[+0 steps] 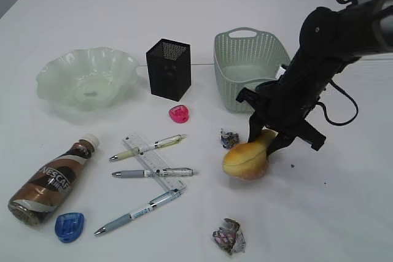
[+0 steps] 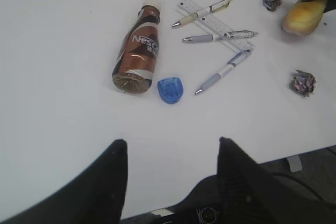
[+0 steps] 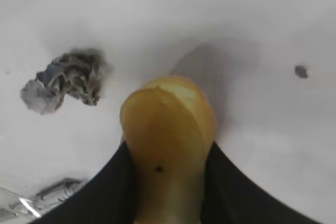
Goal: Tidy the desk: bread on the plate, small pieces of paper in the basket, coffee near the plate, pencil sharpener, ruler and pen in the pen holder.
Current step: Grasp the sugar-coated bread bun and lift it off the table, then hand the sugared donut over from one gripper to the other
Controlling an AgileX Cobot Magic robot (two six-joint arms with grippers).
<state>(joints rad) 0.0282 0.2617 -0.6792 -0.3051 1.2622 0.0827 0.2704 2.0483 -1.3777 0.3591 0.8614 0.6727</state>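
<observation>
Right end effector [image 1: 265,141] pinches the oval golden-orange bread bun [image 1: 245,159] between its black fingers [image 3: 113,182], bun tilted, lower end at or just above the white worktop [image 1: 344,200], can't tell if touching. Small crumpled paper scrap [image 1: 229,138] just beside the bun's left, second crumpled paper wad [image 1: 229,236] nearer the front edge. Pale green perforated plastic basket [image 1: 242,65] behind the arm, black square mesh pen holder [image 1: 169,69] to its left, translucent pale green ruffled plate [image 1: 86,78] far left, well apart from the bun. Pink pencil sharpener [image 1: 179,113] in front of the holder. Clear plastic ruler [image 1: 153,161] lies among three pens [image 1: 153,173]. Brown Nescafe coffee bottle [image 1: 54,179] lies on its side front left, blue pencil sharpener [image 1: 69,226] beside its base. Left end effector [image 2: 170,156] hovers spread apart over the worktop's near edge, holding nothing.
</observation>
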